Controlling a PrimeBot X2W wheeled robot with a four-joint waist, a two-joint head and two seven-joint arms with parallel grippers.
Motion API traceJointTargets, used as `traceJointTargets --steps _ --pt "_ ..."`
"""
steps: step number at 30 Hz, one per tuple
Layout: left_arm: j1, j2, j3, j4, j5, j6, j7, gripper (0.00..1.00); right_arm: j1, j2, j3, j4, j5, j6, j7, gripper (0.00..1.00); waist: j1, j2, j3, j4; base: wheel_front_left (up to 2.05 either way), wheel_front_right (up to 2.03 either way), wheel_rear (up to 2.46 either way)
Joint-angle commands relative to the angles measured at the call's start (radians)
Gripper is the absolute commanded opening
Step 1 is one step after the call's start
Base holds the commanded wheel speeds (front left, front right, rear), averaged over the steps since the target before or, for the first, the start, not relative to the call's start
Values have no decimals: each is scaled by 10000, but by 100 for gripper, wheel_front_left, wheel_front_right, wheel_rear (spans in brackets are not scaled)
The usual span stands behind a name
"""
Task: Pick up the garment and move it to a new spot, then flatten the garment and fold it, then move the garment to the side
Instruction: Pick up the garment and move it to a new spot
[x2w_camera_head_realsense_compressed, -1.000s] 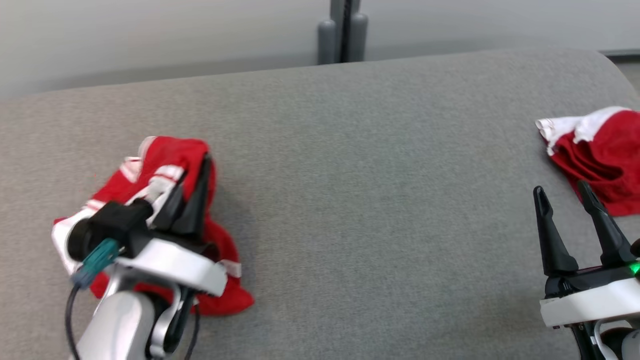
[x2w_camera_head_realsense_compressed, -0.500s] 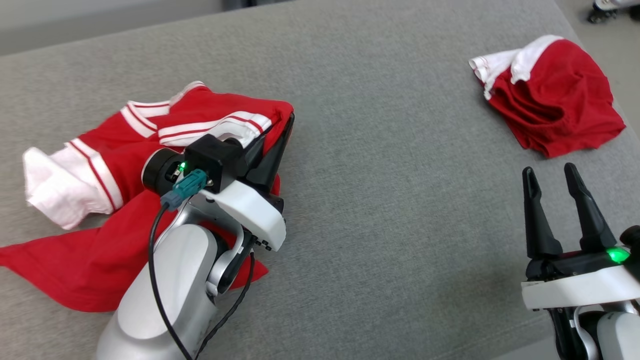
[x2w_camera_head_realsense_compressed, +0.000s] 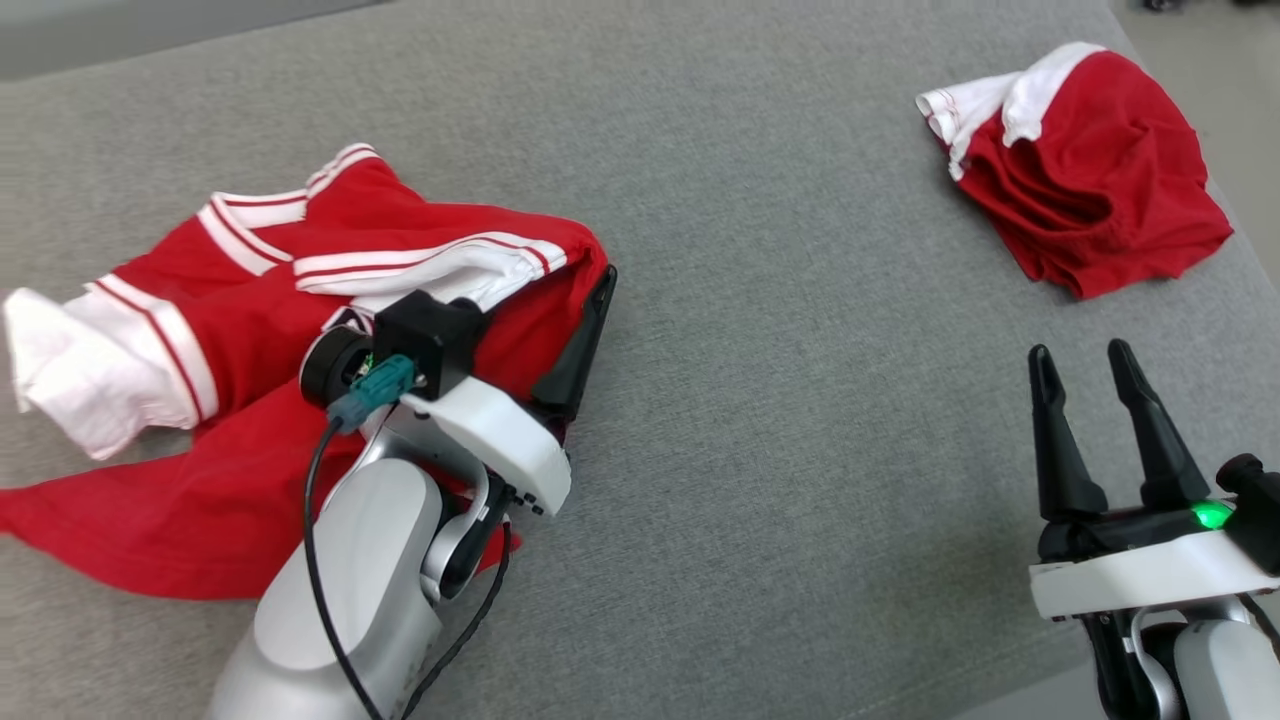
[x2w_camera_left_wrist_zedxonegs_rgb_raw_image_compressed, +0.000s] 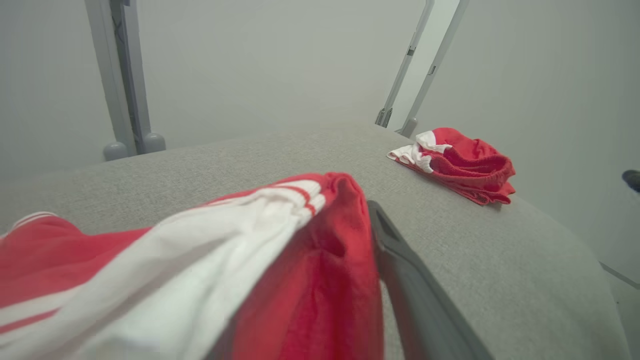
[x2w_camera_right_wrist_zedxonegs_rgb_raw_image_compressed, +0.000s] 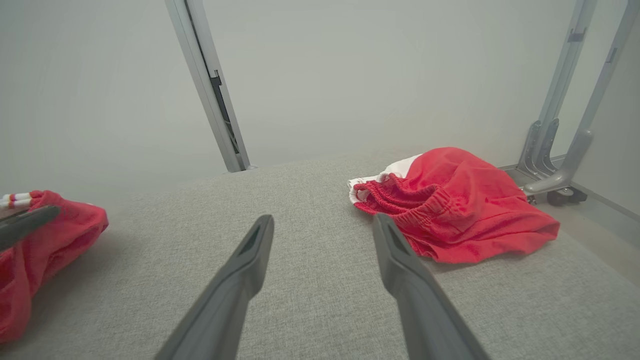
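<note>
- Crumpled red garment with white stripes (x2w_camera_head_realsense_compressed: 250, 300) on left side of grey cloth counter (x2w_camera_head_realsense_compressed: 800, 250), long way left-to-right.
- Left pincer (x2w_camera_head_realsense_compressed: 560, 290) low at its right end, spread wide, half under the cloth.
- Right pincer (x2w_camera_head_realsense_compressed: 1080, 350) spread wide, empty.

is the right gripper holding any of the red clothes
No, the right gripper stands open over the bare grey surface, with the red shorts lying apart beyond its fingertips.

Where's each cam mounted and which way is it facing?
Head: on the head, looking down at grey cushion; shows left gripper at striped garment, right gripper open.
Left wrist: looks along its fingers, garment hiding one.
Right wrist: looks along its open fingers toward red shorts.
Shared: both wrist views catch the shorts.
</note>
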Motion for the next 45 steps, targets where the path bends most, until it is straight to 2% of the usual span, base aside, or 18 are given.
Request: traceJointTargets --steps 1,8,13,17,23,32,45 --pt "195 51 70 -120 -53 -49 -160 100 54 -135 -96 38 43 -2 -60 100 0 0 -280 291 0 0 0" --pt "907 336 315 -602 -300 152 -458 100 163 -432 -194 65 -29 -2 156 100 0 0 -871 968 0 0 0" --pt "1648 679 847 -932 -496 647 -800 100 332 -594 -374 -38 -54 -2 356 100 0 0 -1305 1597 0 0 0" --pt "2334 988 1740 -1209 -838 1215 -1157 100 524 -694 -478 -182 -146 -2 611 100 0 0 -1665 2204 0 0 0" --pt "3179 1446 2519 -1573 -947 1591 -1403 100 794 -803 -533 -337 -218 -2 913 100 0 0 -2096 2768 0 0 0" --pt "4371 1804 2659 -2208 -810 1443 -1507 100 1253 -846 -598 -471 -233 -2 1246 100 0 0 -2678 3185 0 0 0" --pt "5838 1890 2542 -3240 -788 1784 -1393 100 1997 -824 -596 -820 -216 -2 1555 100 0 0 -3326 3070 0 0 0"
